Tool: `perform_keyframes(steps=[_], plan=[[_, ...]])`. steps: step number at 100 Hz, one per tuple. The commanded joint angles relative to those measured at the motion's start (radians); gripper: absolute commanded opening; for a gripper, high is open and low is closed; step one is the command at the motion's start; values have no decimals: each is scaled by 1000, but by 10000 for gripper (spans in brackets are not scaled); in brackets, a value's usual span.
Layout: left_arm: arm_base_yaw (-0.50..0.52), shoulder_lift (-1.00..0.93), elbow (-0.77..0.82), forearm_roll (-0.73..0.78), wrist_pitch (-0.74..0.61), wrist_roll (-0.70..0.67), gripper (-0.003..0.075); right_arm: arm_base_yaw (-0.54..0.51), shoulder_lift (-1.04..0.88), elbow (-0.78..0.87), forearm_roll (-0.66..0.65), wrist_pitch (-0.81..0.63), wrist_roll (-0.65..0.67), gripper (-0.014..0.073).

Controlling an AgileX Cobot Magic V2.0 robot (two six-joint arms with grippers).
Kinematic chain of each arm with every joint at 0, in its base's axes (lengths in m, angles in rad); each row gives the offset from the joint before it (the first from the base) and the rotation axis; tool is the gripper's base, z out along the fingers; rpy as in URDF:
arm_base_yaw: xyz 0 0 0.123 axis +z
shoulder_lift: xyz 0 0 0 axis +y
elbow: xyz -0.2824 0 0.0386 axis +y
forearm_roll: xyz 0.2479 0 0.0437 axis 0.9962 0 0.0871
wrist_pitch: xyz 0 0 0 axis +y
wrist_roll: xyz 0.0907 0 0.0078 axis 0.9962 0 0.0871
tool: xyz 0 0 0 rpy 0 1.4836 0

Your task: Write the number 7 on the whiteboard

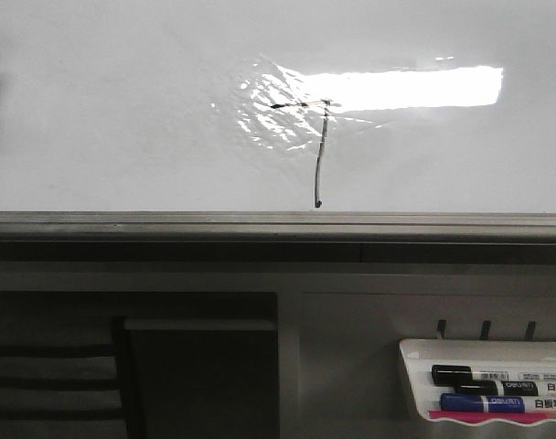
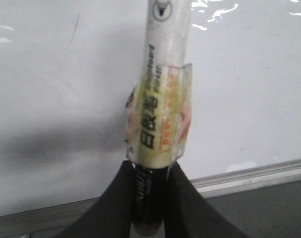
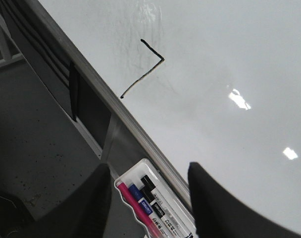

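The whiteboard (image 1: 122,110) fills the upper front view, glossy, with a bright glare patch. The number 7 (image 1: 321,155) is drawn on it in thin black line, its long stroke ending just above the grey edge rail (image 1: 260,221). Neither gripper shows in the front view. My left gripper (image 2: 151,168) is shut on a white marker (image 2: 163,74) wrapped in yellowish tape, which points at the whiteboard (image 2: 249,89); its tip is out of view. My right gripper (image 3: 148,171) is open and holds nothing, hanging off the board with the number 7 (image 3: 145,74) beyond it.
A small white marker tray (image 1: 411,366) sits below the board at the right, holding black, blue and pink markers (image 1: 479,389). In the right wrist view the tray (image 3: 122,182) lies between the open fingers, farther off. Dark frame and shelving run under the rail (image 3: 116,106).
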Motion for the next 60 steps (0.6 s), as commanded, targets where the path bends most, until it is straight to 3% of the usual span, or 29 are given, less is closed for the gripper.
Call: perform_keyframes(steps=[1, 41, 48, 60], plan=[[4, 19, -27, -17, -98, -10, -20, -6, -6, -30, 23, -48, -2, 321], [4, 134, -27, -36, -146, -11, -15, -6, -6, -30, 26, -39, -2, 321], [4, 136, -27, -36, -149, -11, 30, -6, -6, -30, 26, -39, -2, 321], [4, 136, -27, -36, -160, -11, 186, -6, -6, -30, 45, -39, -2, 321]])
